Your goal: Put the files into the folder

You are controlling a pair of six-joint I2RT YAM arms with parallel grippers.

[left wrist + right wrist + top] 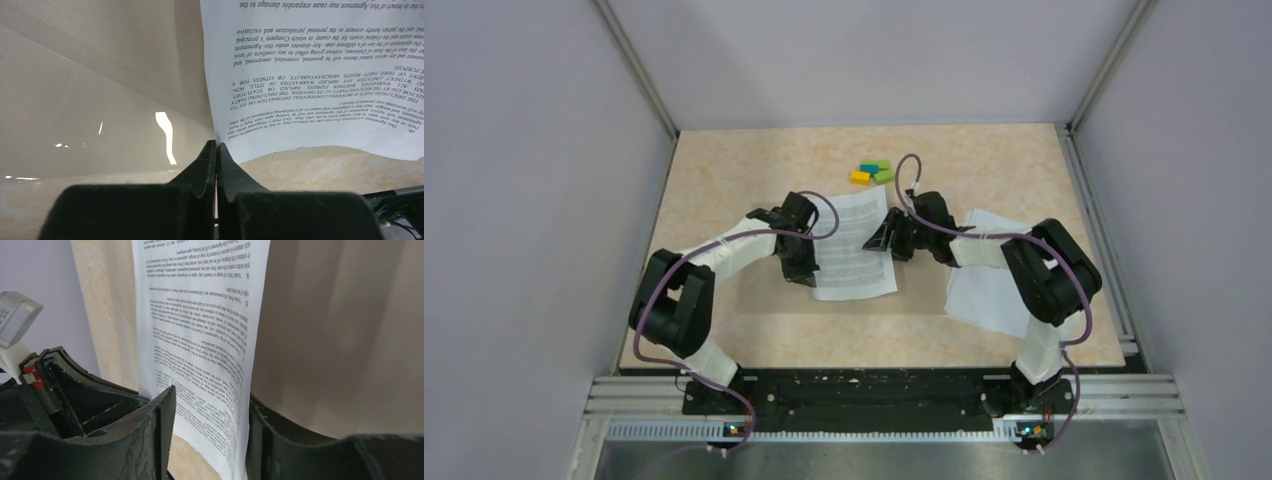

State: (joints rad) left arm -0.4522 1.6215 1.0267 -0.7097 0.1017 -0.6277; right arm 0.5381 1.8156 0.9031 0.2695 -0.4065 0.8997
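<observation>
Bends the left arm with the elbow swung out toward the left wall, the forearm running right and the wrist tipped down at the counter (pixel 724 180). Presses the left tool (pixel 802 272) together at the left edge of the printed sheet (pixel 854 245). Hard to tell from the wrist view whether anything thin is caught between the tips, with a pale glossy surface rising just left of them. Raises the right elbow high near the right side, stretches the forearm leftward and turns the wrist toward the sheet's right edge. Spreads the right tool (pixel 882 240), with its fingers (pixel 162 410) on either side of that edge and the paper standing between them, not clamped. Shows the sheet lying partly over the tan folder (pixel 769 295) near the middle of the counter. Leaves a second sheet (pixel 984 285) flat under the right forearm. Has coloured blocks (pixel 871 172) clustered farther back, apart from both tools.
</observation>
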